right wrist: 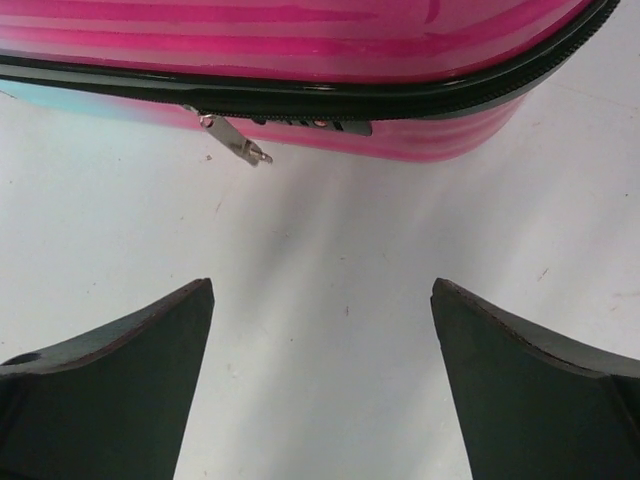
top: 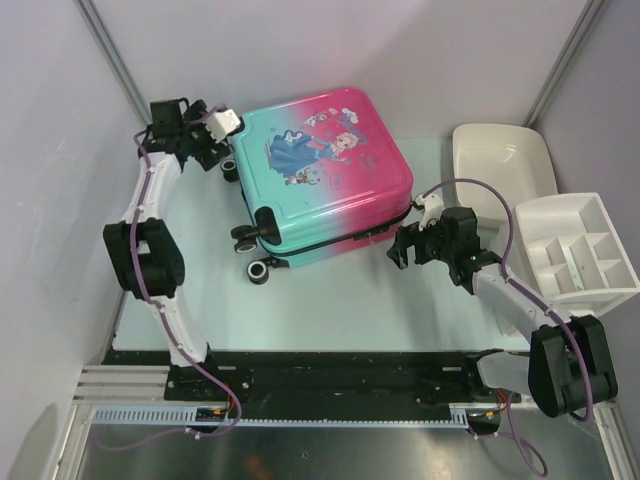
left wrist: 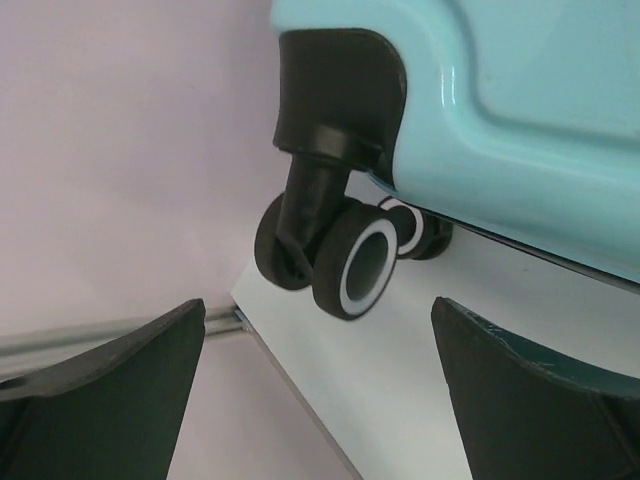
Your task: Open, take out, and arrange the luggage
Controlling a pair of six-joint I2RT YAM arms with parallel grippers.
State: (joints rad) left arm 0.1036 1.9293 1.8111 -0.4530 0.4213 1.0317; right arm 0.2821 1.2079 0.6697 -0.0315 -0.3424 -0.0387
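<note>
The luggage (top: 322, 175) lies flat and closed mid-table, pink-to-teal with a princess print, wheels toward the left. My left gripper (top: 222, 150) is open and empty at its far-left corner; in the left wrist view its fingers (left wrist: 120, 390) frame a black wheel (left wrist: 355, 262) under the teal shell (left wrist: 520, 120). My right gripper (top: 400, 243) is open and empty just off the luggage's near-right pink corner. The right wrist view shows the pink shell (right wrist: 300, 50), the black zipper trim (right wrist: 420, 98) and a metal zipper pull (right wrist: 235, 140) hanging left of centre, ahead of the fingers (right wrist: 530, 390).
A white plastic tub (top: 500, 165) stands at the back right. A white compartment organiser (top: 575, 250) sits just in front of it by the right edge. Grey walls close in on the left and back. More wheels (top: 255, 252) stick out at the luggage's near-left end.
</note>
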